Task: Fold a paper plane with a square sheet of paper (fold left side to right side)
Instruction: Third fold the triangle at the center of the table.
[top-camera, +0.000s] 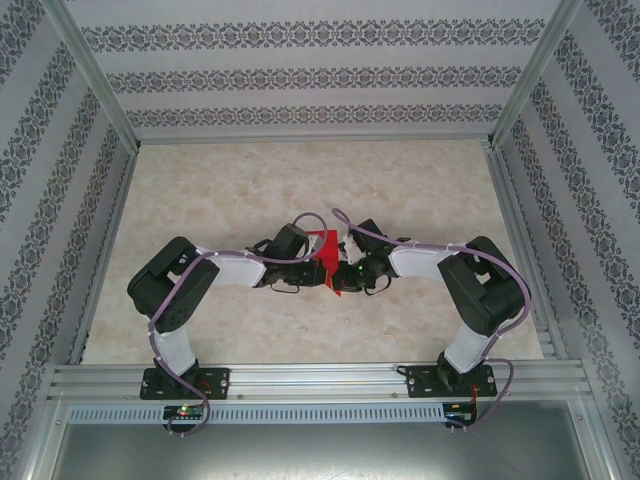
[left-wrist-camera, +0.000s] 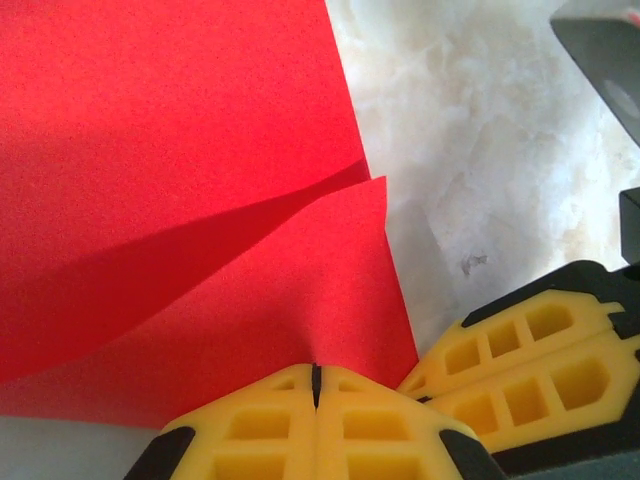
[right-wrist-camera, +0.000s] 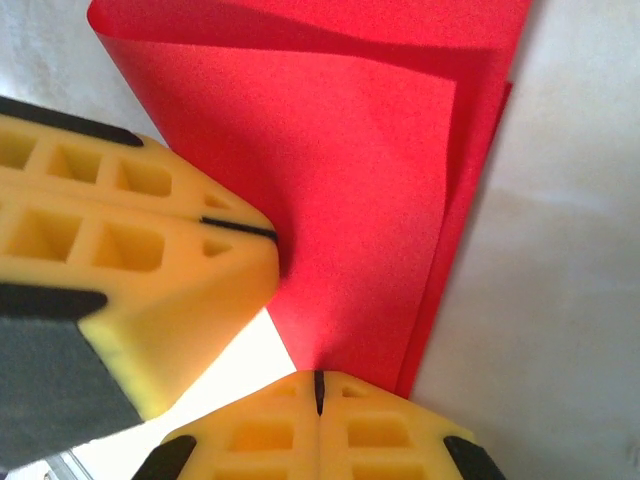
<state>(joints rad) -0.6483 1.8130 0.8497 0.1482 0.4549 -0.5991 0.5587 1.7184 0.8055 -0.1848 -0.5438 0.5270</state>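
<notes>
Together — left gripper and right gripper, jaws closed — touch red paper.

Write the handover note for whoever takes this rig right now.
Left gripper: fingers shut, tips at the edge of the square sheet of paper. I cannot confirm a pinch.
Right gripper: fingers shut, tips at a corner of the sheet, close beside the left one.
Paper: in the middle of the table, doubled over, top layer bowed up, free edges nearly matched.
Done: one side brought across onto the other.
Left: flatten the crease, then all further folds. There is no plane shape yet.
</notes>
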